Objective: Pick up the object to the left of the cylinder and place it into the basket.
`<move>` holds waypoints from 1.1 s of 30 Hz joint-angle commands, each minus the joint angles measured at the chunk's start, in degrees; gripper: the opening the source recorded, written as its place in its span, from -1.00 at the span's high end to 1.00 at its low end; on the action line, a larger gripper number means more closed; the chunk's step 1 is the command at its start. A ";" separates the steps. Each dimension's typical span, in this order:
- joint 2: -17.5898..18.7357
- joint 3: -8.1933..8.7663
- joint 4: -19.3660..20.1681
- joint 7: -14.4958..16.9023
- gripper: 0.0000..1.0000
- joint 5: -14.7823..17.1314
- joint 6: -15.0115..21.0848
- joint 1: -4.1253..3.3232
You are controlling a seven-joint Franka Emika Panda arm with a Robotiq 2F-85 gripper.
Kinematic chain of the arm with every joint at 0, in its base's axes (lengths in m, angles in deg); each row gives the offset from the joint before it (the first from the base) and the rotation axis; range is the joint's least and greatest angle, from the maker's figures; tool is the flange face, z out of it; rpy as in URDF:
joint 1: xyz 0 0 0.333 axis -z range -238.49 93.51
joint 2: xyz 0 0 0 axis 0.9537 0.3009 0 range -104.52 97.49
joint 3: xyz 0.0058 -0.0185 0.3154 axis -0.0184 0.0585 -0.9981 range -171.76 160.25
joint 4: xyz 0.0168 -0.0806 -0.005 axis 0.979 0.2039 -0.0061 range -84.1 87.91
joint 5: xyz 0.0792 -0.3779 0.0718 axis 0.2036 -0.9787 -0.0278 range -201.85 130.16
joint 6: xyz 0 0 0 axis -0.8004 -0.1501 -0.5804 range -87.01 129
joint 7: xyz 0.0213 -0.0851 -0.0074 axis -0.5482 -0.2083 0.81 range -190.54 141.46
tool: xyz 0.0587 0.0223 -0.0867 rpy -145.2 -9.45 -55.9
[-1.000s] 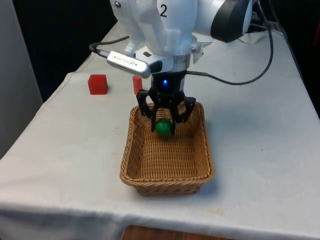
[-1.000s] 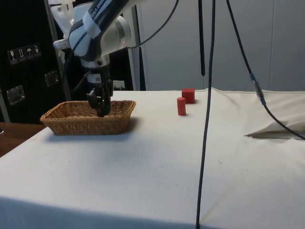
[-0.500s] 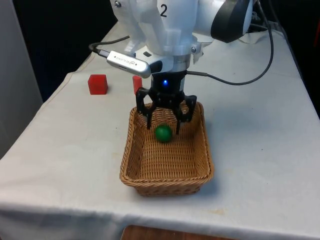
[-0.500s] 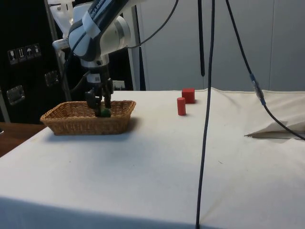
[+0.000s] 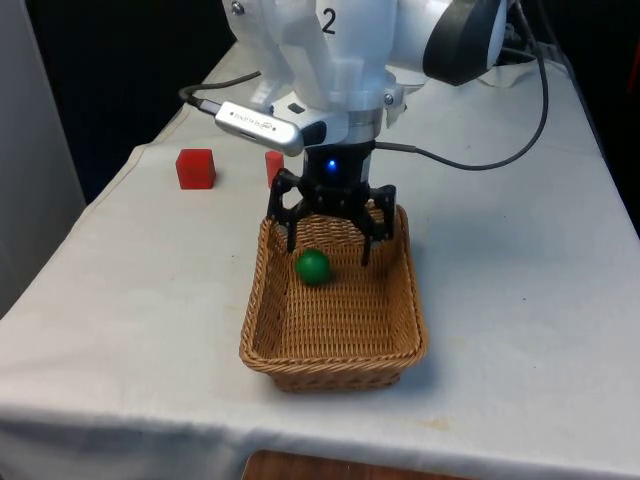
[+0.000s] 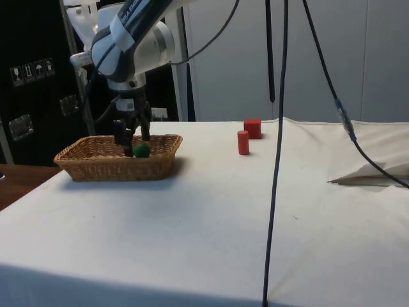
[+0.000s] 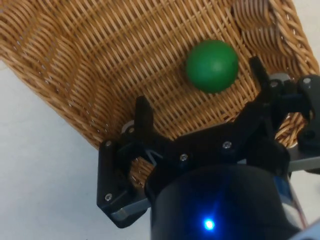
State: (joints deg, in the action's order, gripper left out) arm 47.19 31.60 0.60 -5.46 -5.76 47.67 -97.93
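Wicker makes up the basket (image 5: 335,345), which sits low in the centre of the front view on the white cloth (image 5: 520,300); a green ball (image 5: 313,266) lies loose on its woven floor, toward the far end and a little to the front view's left of the middle; the gripper (image 5: 330,248) hangs just above the basket's far end with its two black fingers spread wide and nothing between them, the ball resting apart from both, nearer the finger on the front view's left; in the side view the ball (image 6: 141,150) shows above the basket's rim (image 6: 115,157), just beside the gripper (image 6: 130,142); in the wrist view the ball (image 7: 212,66) rests on the weave (image 7: 100,60) between the parted fingers (image 7: 145,116); a red block (image 5: 196,168) stands in the upper left of the front view, well apart from the basket; a red cylinder (image 5: 274,168) stands near the basket's far rim, partly behind the gripper.
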 commanded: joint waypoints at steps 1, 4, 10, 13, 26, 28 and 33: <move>-0.29 0.29 0.29 -0.23 -1.00 -0.29 -0.11 -0.34; -0.11 0.23 0.06 0.00 -1.00 0.00 -0.17 -0.29; -3.32 1.83 3.09 0.17 -1.00 -0.63 -0.69 -2.06; -3.90 1.66 3.44 0.00 -1.00 -0.86 -0.97 -1.95; -10.26 3.21 8.02 -0.17 -1.00 -2.92 -1.38 -4.18; -11.34 3.32 8.54 -0.40 -1.00 -3.50 -1.60 -4.47; -13.75 3.55 9.57 -0.80 -1.00 -4.76 -2.18 -4.98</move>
State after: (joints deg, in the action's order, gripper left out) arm 34.36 34.52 9.48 -5.81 -9.78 45.61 -102.17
